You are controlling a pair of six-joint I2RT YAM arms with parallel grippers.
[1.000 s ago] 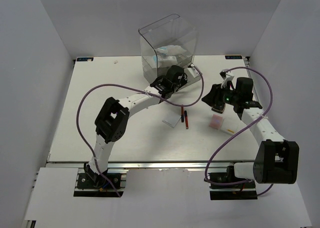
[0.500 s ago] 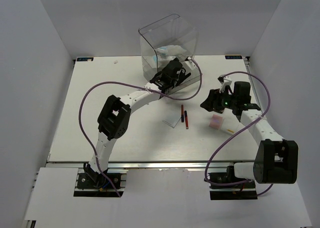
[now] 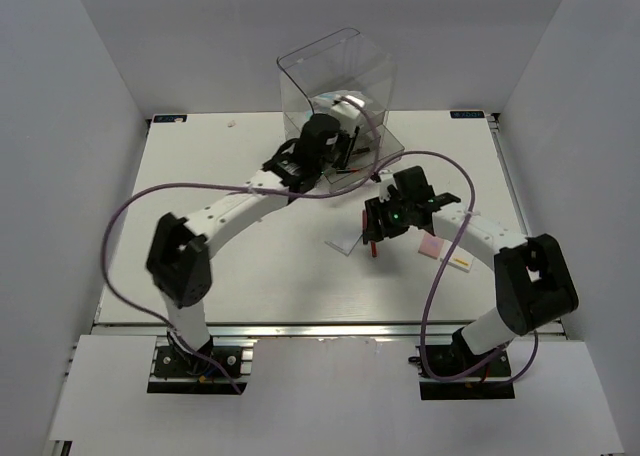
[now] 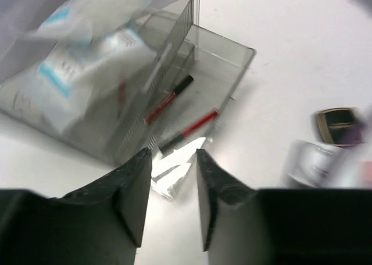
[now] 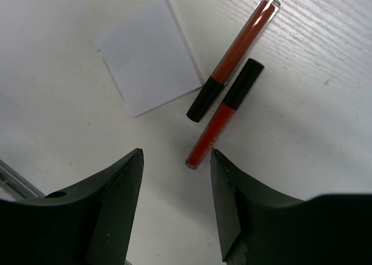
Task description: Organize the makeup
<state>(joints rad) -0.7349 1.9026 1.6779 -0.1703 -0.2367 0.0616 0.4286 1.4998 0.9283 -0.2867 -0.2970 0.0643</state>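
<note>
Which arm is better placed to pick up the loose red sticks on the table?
Right: the right tool hangs open directly over the two red sticks; the left tool is away at the clear tray.

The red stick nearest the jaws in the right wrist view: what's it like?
The thin red stick with a black cap looks like glossy plastic, cap at its far end. It lies flat, slanted on the white table, close beside a second red stick with a clear tip. Its near end shows between the open, empty jaws of the right gripper.

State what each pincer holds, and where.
Right pincer: nothing, open above the red tubes. Left pincer: unclear; a shiny scrap shows between its tips.
</note>
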